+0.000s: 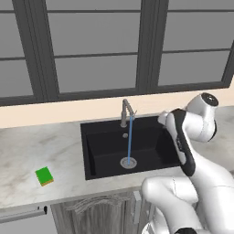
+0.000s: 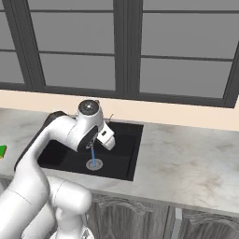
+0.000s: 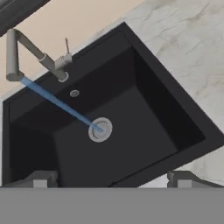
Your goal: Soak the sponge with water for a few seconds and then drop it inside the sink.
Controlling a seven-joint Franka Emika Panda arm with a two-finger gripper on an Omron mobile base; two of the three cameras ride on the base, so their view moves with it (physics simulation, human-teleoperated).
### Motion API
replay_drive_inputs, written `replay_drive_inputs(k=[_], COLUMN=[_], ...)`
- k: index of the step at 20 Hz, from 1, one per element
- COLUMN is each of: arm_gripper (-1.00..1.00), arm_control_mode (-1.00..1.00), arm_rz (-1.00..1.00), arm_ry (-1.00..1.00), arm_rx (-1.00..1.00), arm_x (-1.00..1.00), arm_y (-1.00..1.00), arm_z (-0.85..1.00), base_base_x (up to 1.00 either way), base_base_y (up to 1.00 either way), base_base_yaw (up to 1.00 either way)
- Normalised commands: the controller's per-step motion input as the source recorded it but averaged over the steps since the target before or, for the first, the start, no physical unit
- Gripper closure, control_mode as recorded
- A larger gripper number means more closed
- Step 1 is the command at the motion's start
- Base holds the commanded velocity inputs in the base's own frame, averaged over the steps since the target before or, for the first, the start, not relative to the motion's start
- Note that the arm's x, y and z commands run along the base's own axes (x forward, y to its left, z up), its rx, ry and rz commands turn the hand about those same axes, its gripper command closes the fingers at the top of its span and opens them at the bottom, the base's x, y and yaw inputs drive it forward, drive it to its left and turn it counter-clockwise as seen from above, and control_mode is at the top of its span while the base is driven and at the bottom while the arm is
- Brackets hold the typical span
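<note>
The sponge (image 1: 44,176) lies flat on the pale marbled counter (image 1: 27,155), well to the left of the sink (image 1: 91,151), green face up with a sliver of its yellow-orange underside showing along the near edge. Nothing touches it. From the right base view only a green and yellow corner of it peeks in at the left edge (image 2: 2,151).

The sink is a deep black basin set into the counter, with a round silver drain (image 1: 128,162) near the middle of its floor. At its back edge stands the grey faucet (image 1: 126,111), its spout angled out over the basin. The water (image 1: 130,139) runs: a thin light-blue stream drops straight from the spout and lands on the drain. In the hand view the same stream (image 3: 59,103) slants across the picture from the spout tip down to the drain (image 3: 100,129), and a small round fitting (image 3: 74,93) shows on the back wall of the basin.

The gripper (image 3: 113,178) hangs above the sink's near side, looking down into it. Its two dark fingertips (image 3: 41,178) stand far apart, spread wide, with nothing between them but the black basin below. The white arm (image 1: 183,137) bends over the right half of the sink, well apart from the sponge.

Behind the counter runs a cream-coloured ledge (image 1: 68,112), and above it tall dark-framed windows (image 1: 96,45).
</note>
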Motion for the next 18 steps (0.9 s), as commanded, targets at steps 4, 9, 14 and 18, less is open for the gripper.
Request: replay_drive_inputs(k=[4, 9, 14, 18], arm_gripper=[-1.00, -1.00, -1.00, -1.00], arm_control_mode=[-1.00, -1.00, -1.00, -1.00], arm_rz=[0.07, 0.08, 0.11, 0.13], arm_ry=[0.06, 0.07, 0.06, 0.08], arm_rx=[-0.09, -0.08, -0.06, -0.04], arm_x=[-0.29, -0.06, 0.01, 0.09], arm_y=[0.91, 0.84, 0.83, 0.85], arm_z=[0.07, 0.04, 0.00, 0.00], base_base_x=[0.00, 0.00, 0.00, 0.00], base_base_y=[0.00, 0.00, 0.00, 0.00], base_base_yaw=[0.00, 0.00, 0.00, 0.00])
